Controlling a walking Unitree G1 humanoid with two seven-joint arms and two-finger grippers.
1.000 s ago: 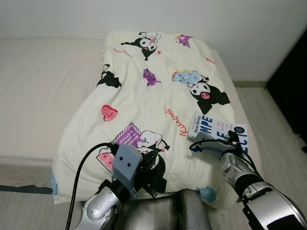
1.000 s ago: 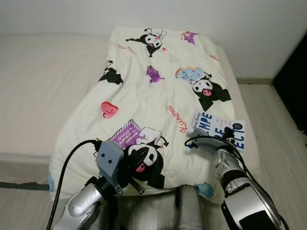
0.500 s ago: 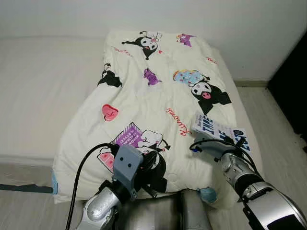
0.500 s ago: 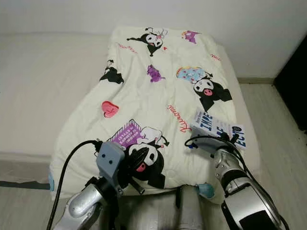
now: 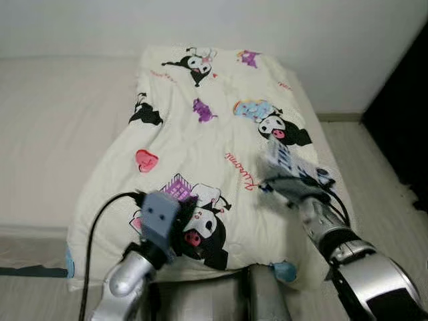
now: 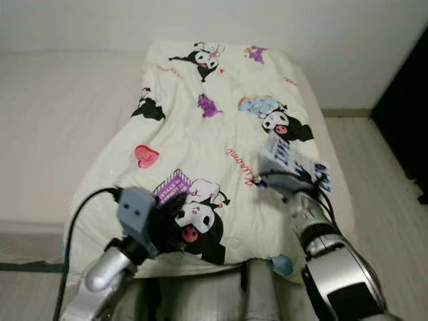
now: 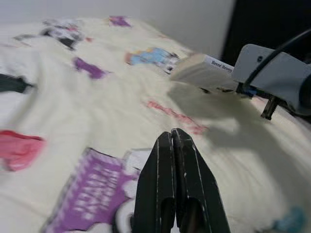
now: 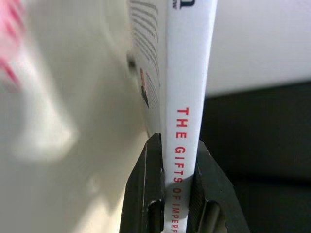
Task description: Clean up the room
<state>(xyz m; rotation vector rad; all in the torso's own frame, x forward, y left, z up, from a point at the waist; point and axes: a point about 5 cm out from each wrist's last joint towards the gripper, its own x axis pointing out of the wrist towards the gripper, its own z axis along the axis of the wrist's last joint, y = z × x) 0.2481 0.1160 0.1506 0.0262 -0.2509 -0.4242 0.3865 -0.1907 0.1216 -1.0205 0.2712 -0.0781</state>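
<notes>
A white paperback book with blue lettering hangs tilted above the right side of the cartoon-print quilt. My right gripper is shut on the book's spine, which reads "THE GIFTS OF IMPERF". The same book and the right wrist housing appear in the left wrist view. My left gripper is shut with nothing in it, raised over the quilt's lower middle, beside the purple patch.
The bed's beige mattress spreads to the left of the quilt. A white wall runs behind. Pale wood floor lies to the right, with a dark opening at the far right.
The book has been lifted off the quilt by its spine and tilted up, moving slightly left and away. The camera has shifted a little. The left arm stays about where it was.
</notes>
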